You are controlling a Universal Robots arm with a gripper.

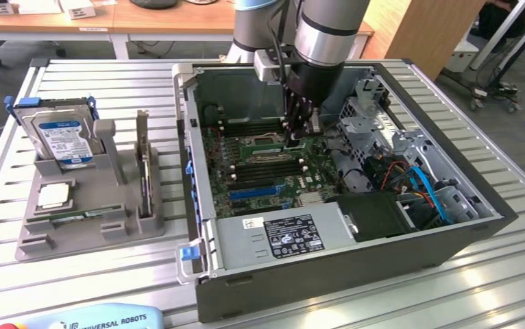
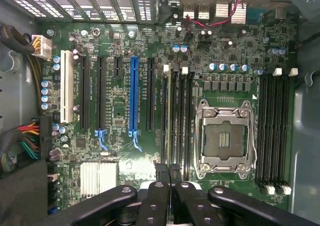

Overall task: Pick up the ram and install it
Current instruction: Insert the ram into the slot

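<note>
The hand is seen lowered inside the open computer case, just above the motherboard and beside the processor socket. In the wrist view the hand is closed, its two black fingertips drawn almost together at the near end of the memory slots that run between the socket and the blue expansion slot. The ram is taken to be the thin, pale-edged strip seen edge-on along the memory slot nearest the expansion slots, in line with the fingertips. Whether it is pinched or merely touched cannot be told.

Outside the case, on the slatted tabletop, a grey holder is placed at the exterior view's left. A hard drive with a blue label is stood in it, and a second stick lies low along the holder's front.
</note>
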